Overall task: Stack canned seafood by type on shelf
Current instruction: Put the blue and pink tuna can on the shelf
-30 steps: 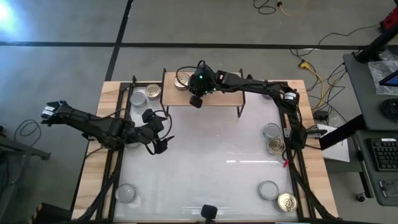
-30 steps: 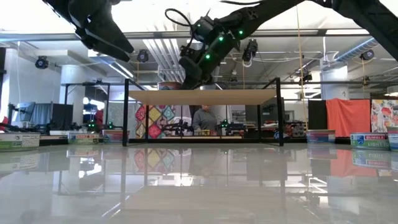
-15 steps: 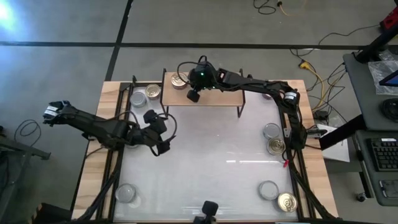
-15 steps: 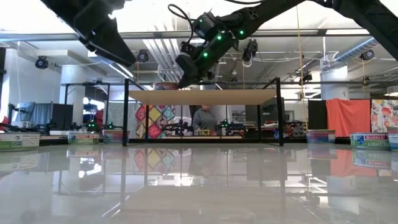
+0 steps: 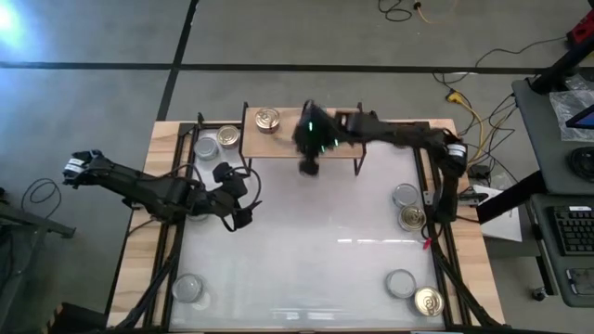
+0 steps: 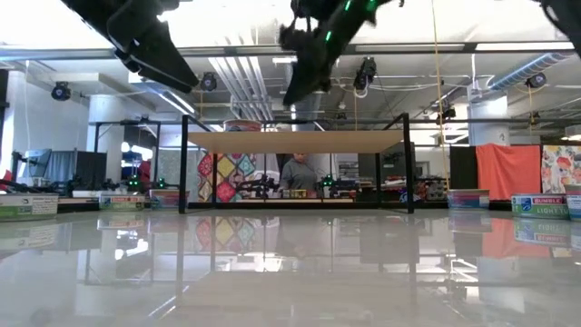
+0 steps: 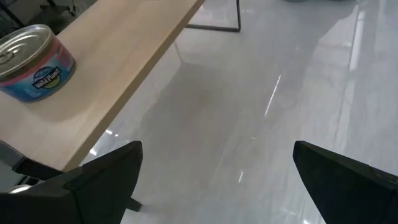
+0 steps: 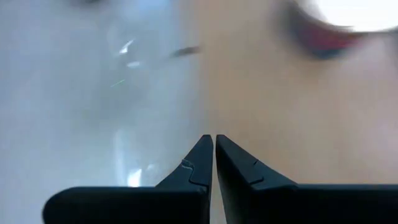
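The shelf (image 5: 334,148), a light wooden board on thin black legs, stands at the table's far edge. It is also seen in the low view (image 6: 300,141). One gold-lidded tin (image 5: 267,119) rests on its base at the board's left end; in the left wrist view, that tin (image 7: 31,62) shows a blue and pink label. My right gripper (image 5: 310,167) hangs shut and empty over the shelf's near edge, right of the tin, high above the board (image 6: 295,91). My left gripper (image 5: 237,197) hovers wide open over the table's left part, its fingers around nothing (image 7: 217,174).
Loose tins sit around the white table top: a silver one (image 5: 206,146) and a gold one (image 5: 227,136) at the far left, a silver-and-gold pair (image 5: 408,206) at the right edge, another pair (image 5: 416,292) near right, and one silver tin (image 5: 188,288) near left.
My right gripper has moved away from the tin on the shelf, rising and travelling toward the table's right along the board's near edge, fast enough to blur. The tin has stayed at the board's left end.
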Motion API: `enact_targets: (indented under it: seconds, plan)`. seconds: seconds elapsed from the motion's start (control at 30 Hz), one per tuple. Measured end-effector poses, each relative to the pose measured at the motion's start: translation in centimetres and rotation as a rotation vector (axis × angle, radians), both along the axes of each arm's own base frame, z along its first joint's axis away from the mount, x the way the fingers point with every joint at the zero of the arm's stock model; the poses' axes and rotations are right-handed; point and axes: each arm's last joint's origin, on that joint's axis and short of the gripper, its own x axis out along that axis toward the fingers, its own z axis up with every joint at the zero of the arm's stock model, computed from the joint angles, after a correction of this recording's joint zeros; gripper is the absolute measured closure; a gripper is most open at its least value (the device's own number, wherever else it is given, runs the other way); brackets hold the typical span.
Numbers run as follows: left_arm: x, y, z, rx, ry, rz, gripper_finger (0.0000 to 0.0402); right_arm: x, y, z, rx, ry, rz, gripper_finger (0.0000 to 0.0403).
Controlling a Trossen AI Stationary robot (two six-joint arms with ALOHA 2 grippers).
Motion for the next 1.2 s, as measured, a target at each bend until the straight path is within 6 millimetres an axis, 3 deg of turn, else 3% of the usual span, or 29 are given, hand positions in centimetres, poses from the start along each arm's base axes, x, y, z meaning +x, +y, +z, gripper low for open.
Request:
enact_targets:
  seconds: [0.1, 0.23, 0.3, 0.4, 0.6, 0.8, 0.87, 1.0, 1.2]
  plan:
    - [0.4, -0.1, -0.3, 0.000, 0.000, 0.002, 0.0002, -0.9, 5.9, 0.2, 0.015, 0.046, 0.136, 0.0390]
    - [1.4, -0.4, -0.4, -0.003, -0.041, -0.005, 0.0002, -3.6, 13.5, 0.1, 0.071, 0.077, 0.231, 0.0390]
    - [2.0, -0.5, -0.5, 0.011, -0.055, -0.021, 0.0002, -5.4, 16.5, -0.3, 0.085, 0.099, 0.217, 0.0390]
    - [3.2, -0.8, -0.6, 0.046, -0.092, -0.056, 0.0002, -8.6, 19.3, -1.2, 0.067, 0.145, 0.129, 0.0390]
    - [5.6, -1.3, -1.0, 0.092, -0.192, -0.056, 0.0002, -15.0, 21.0, -3.7, 0.145, 0.263, -0.190, 0.0390]
    - [7.2, -1.8, -2.0, 0.100, -0.244, -0.052, 0.0002, -20.2, 19.7, -6.9, 0.214, 0.401, -0.657, 0.0390]
    - [7.7, -2.1, -2.4, 0.092, -0.253, -0.066, 0.0002, -21.1, 19.5, -7.8, 0.244, 0.420, -0.779, 0.0390]
    - [8.5, -2.7, -3.2, 0.075, -0.273, -0.090, 0.0002, -22.1, 20.2, -8.6, 0.319, 0.557, -0.830, 0.0390]
    - [9.3, -3.5, -4.1, 0.060, -0.307, -0.104, 0.0002, -23.6, 19.7, -9.4, 0.136, 0.673, -1.016, 0.0390]
